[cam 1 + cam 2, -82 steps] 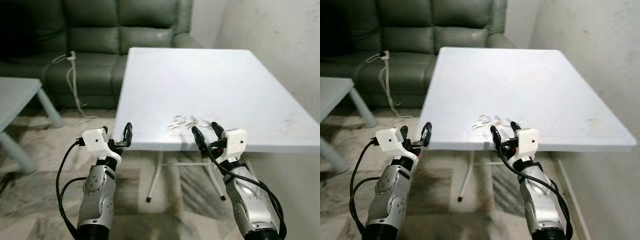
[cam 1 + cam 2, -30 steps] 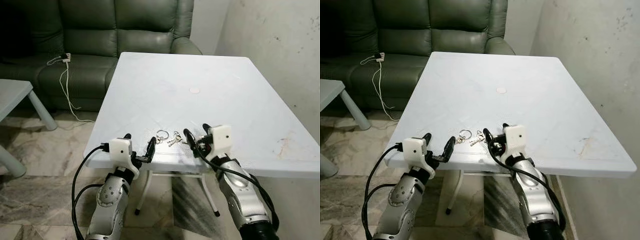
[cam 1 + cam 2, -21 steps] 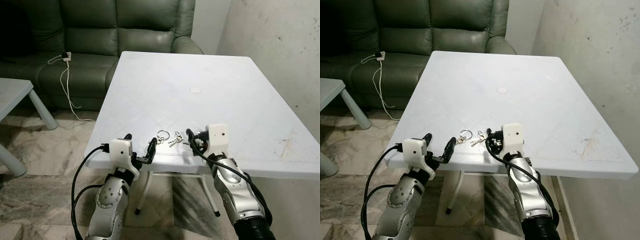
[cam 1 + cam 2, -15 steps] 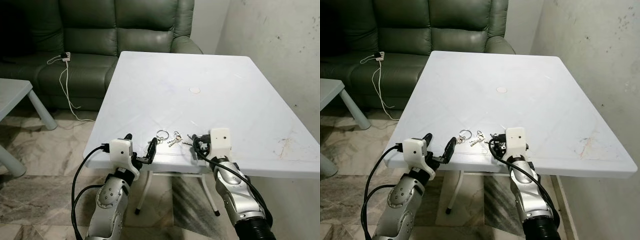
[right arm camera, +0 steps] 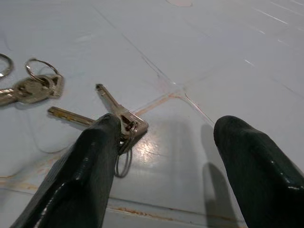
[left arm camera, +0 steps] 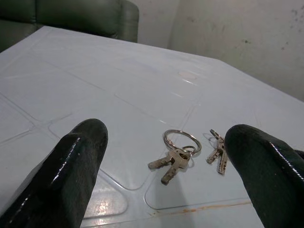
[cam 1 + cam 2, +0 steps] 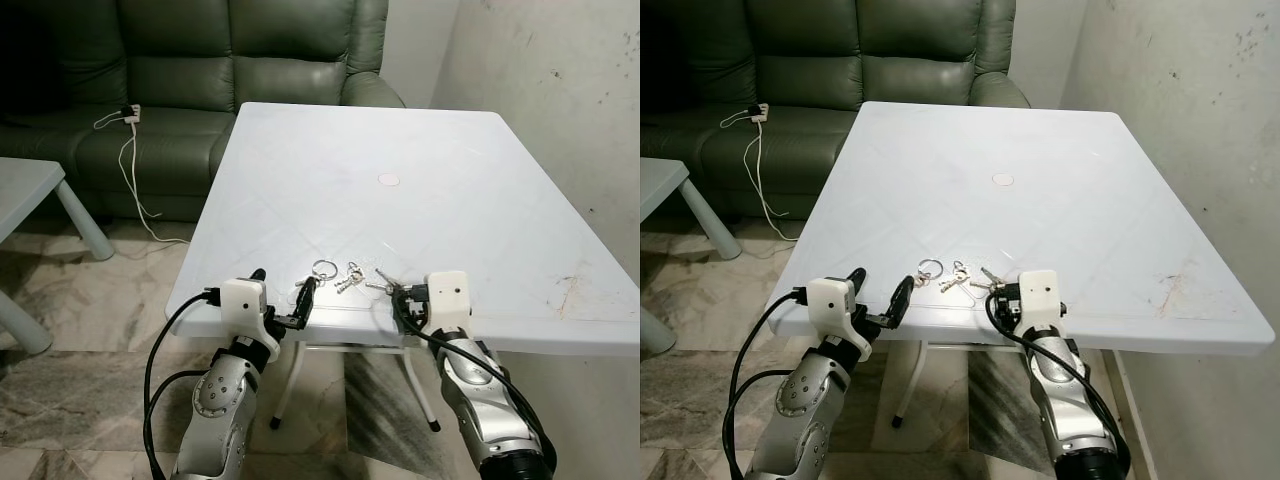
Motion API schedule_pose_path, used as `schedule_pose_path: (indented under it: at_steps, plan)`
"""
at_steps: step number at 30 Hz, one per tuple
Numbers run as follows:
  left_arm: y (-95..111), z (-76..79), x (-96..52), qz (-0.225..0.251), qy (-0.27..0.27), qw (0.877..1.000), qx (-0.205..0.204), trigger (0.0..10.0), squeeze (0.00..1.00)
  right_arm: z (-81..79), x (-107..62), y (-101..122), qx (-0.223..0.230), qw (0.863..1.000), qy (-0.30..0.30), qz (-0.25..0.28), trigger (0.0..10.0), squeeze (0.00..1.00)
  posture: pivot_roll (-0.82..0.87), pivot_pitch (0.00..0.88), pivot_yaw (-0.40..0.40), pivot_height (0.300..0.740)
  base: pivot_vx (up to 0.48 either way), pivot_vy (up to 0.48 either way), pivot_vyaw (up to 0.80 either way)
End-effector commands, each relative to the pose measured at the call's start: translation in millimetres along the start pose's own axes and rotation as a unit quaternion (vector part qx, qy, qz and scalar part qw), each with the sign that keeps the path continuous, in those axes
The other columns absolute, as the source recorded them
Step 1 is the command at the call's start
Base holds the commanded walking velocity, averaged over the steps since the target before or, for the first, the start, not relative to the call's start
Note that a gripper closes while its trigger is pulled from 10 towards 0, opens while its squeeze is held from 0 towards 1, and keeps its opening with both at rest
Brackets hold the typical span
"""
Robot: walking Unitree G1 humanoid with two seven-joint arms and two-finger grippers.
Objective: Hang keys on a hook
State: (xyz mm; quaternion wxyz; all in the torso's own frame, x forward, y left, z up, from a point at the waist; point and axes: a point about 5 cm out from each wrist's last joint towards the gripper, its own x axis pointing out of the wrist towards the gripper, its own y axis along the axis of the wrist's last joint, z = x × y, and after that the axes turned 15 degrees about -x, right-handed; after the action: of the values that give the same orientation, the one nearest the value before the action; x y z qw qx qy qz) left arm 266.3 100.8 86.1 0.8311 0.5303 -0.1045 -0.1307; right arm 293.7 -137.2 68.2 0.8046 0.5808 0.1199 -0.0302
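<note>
Silver keys (image 7: 349,277) lie in three small bunches near the white table (image 7: 470,190) edge, between my grippers. My left gripper (image 6: 161,156) gapes empty, ringed bunch just ahead. My right gripper (image 5: 171,156) spreads wide, one finger (image 5: 92,161) touching the nearest bunch (image 5: 116,116).

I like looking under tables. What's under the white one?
Under the table you can see thin white metal legs standing on a marbled floor. A white crossbar meets the legs just under the tabletop, which hides the rest of the frame.
</note>
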Motion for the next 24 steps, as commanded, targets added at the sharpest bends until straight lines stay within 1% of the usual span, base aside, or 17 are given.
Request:
schedule_pose_path:
  at_steps: [1, 3, 9, 10, 12, 13, 14, 15, 16, 17, 19, 20, 21, 23, 24]
  plan:
    - [2.0, 7.5, 2.0, 0.002, -0.014, 1.000, -0.001, 10.0, 0.00, 2.4, -1.5, 5.0, 0.008, 1.000, 0.007, 0.016, 10.0, 0.00, 0.02, 0.012, -0.071, 0.740, 0.000, 0.000, 0.00]
    - [1.6, 8.1, 1.9, 0.001, -0.016, 1.000, -0.001, 10.0, 0.00, 0.6, -3.1, 6.5, 0.018, 0.999, 0.018, 0.024, 10.0, 0.00, 0.02, 0.013, -0.071, 0.740, 0.000, 0.000, 0.00]
    - [1.5, 8.1, 1.8, 0.001, -0.015, 1.000, -0.001, 10.0, 0.00, 0.0, -4.3, 7.0, 0.019, 0.999, 0.025, 0.028, 10.0, 0.00, 0.02, 0.011, -0.071, 0.740, 0.000, 0.000, 0.00]
    - [1.5, 8.1, 1.8, 0.001, -0.015, 1.000, -0.001, 10.0, 0.00, 0.0, -4.6, 6.9, 0.019, 0.999, 0.024, 0.029, 7.5, 0.00, 0.02, 0.008, -0.070, 0.740, 0.000, 0.000, 0.00]
    - [1.5, 8.2, 1.9, 0.001, -0.015, 1.000, -0.001, 10.0, 0.00, 0.0, -4.9, 6.7, 0.017, 0.999, 0.025, 0.029, 7.4, 0.00, 0.02, 0.008, -0.070, 0.740, 0.000, 0.000, 0.00]
    - [1.7, 8.2, 2.1, 0.002, -0.015, 1.000, -0.001, 10.0, 0.00, -0.1, -5.1, 6.2, 0.015, 0.999, 0.025, 0.028, 8.3, 0.00, 0.02, 0.006, -0.070, 0.740, 0.000, 0.000, 0.00]
    - [1.9, 8.1, 2.3, 0.002, -0.015, 1.000, -0.001, 10.0, 0.00, -0.4, -5.3, 5.8, 0.014, 0.999, 0.026, 0.027, 7.2, 0.00, 0.02, 0.006, -0.069, 0.740, 0.000, 0.000, 0.00]
    - [2.1, 7.9, 2.5, 0.002, -0.015, 1.000, 0.000, 10.0, 0.00, -0.5, -5.6, 5.8, 0.014, 0.999, 0.027, 0.028, 6.7, 0.00, 0.02, 0.004, -0.069, 0.740, 0.000, 0.000, 0.00]
    - [2.2, 7.7, 2.7, 0.002, -0.015, 1.000, 0.000, 10.0, 0.00, -0.6, -5.8, 5.8, 0.014, 0.999, 0.028, 0.029, 6.7, 0.00, 0.02, 0.004, -0.069, 0.740, 0.000, 0.000, 0.00]
    - [2.2, 7.5, 2.7, 0.002, -0.014, 1.000, 0.000, 10.0, 0.00, -1.0, -6.1, 5.8, 0.013, 0.999, 0.028, 0.029, 4.2, 0.00, 0.02, 0.002, -0.068, 0.740, 0.000, 0.000, 0.00]
    - [2.3, 7.5, 2.7, 0.002, -0.014, 1.000, 0.000, 10.0, 0.00, -1.8, -6.5, 5.5, 0.015, 0.999, 0.030, 0.026, 4.4, 0.00, 0.02, 0.003, -0.069, 0.740, 0.000, 0.000, 0.00]
    - [2.1, 7.7, 2.7, 0.002, -0.014, 1.000, 0.000, 10.0, 0.00, -3.7, -6.8, 5.4, 0.011, 0.999, 0.032, 0.025, 3.8, 0.00, 0.02, 0.002, -0.069, 0.740, 0.000, 0.000, 0.00]
    - [2.1, 7.7, 2.7, 0.002, -0.014, 1.000, 0.000, 10.0, 0.00, -3.7, -6.8, 5.4, 0.011, 0.999, 0.032, 0.025, 3.8, 0.00, 0.02, 0.002, -0.069, 0.740, 0.000, 0.000, 0.00]
    - [2.0, 7.9, 2.7, 0.001, -0.014, 1.000, 0.000, 10.0, 0.00, -6.4, -7.4, 5.7, 0.006, 0.999, 0.036, 0.028, 1.1, 0.00, 0.02, 0.001, -0.069, 0.740, 0.000, 0.000, 0.00]
    - [2.0, 8.0, 2.7, 0.001, -0.014, 1.000, 0.000, 10.0, 0.00, -6.7, -7.6, 5.8, 0.005, 0.999, 0.036, 0.028, 1.2, 0.00, 0.02, 0.001, -0.069, 0.740, 0.000, 0.000, 0.00]
